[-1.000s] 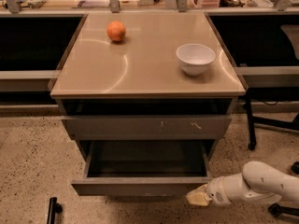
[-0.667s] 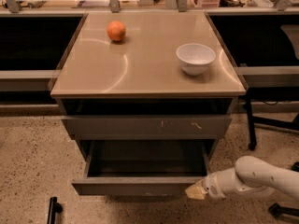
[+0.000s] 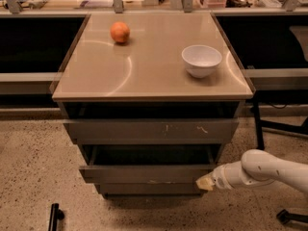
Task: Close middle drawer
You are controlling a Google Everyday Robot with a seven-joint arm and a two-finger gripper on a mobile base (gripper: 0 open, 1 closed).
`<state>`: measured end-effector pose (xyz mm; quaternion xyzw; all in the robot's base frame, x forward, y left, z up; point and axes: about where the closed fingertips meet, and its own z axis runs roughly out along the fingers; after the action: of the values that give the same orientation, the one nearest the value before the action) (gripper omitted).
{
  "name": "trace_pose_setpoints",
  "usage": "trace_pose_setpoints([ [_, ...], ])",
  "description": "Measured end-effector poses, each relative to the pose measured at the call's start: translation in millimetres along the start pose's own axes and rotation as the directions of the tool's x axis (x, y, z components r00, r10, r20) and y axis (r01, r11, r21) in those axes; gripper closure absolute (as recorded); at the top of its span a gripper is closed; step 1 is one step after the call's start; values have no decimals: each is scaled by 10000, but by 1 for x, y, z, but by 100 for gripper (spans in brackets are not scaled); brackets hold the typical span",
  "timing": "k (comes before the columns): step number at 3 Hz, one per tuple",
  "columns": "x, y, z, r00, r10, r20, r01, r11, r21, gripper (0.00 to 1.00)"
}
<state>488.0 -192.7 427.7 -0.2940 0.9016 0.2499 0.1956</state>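
Camera view looks down on a grey drawer cabinet topped by a glossy tan surface (image 3: 144,78). A round orange fruit (image 3: 120,32) sits toward the far left corner of the surface. A small white ceramic bowl (image 3: 201,60) stands upright near the right edge, well apart from the fruit.

Below the near edge of the surface, three drawer fronts step downward. The uppermost is the wider grey drawer front with pale scratch marks (image 3: 151,130). Under it is the middle drawer (image 3: 144,173), a wide, shallow grey drawer with a plain handleless front. It stands partly pulled out, and a strip of its dark inside shows between its front and the scratched front above. The narrowest grey drawer front (image 3: 149,188) sits lowest, just beneath the middle one.

The white robot arm (image 3: 269,170) reaches in from the right, below the near right corner of the surface. Its pale-tipped pincer (image 3: 204,182) is at the right end of the middle drawer's front, touching it or just beside it. I cannot tell whether the pincer is wide or narrow.

A short black bar-shaped object (image 3: 54,215) lies on the speckled stone floor (image 3: 33,167), out past the near left corner.
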Motion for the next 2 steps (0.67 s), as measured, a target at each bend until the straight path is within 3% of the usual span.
trace_pose_setpoints([
  [2,1,-5,9,9999,121,-4,-121,9998,-165,100],
])
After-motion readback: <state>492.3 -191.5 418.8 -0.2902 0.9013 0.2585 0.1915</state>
